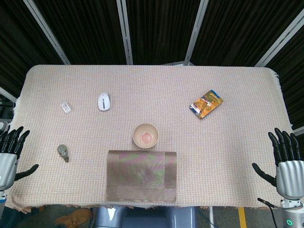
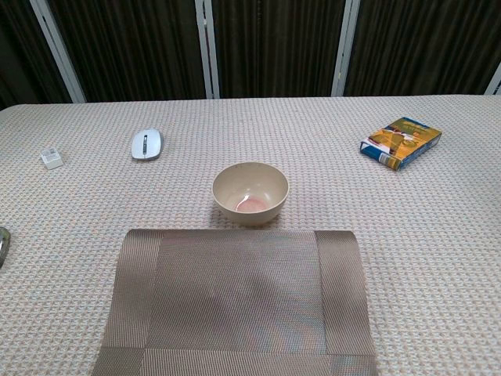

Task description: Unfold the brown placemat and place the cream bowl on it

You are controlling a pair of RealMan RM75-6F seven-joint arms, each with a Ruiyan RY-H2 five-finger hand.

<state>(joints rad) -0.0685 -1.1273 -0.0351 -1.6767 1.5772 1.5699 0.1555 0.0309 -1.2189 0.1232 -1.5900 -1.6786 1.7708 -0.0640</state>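
Woven brown vinyl placemat [image 2: 239, 301] lies flat at the worktop's near edge, limp and light, so I'd pinch its edge. Just behind it, the smooth, rigid cream bowl [image 2: 250, 192] suits a rim grip. My left hand [image 1: 10, 145] and right hand [image 1: 286, 159] are empty, fingers apart.

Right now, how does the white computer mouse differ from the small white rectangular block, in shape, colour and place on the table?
The white computer mouse is oval and rounded, with a grey stripe along its middle; the small white rectangular block is boxy and plain. The mouse looks clearly larger than the block. The block lies further left, nearer the table's edge, while the mouse lies closer to the cream bowl. Both are pale and rest untouched on the woven tablecloth.
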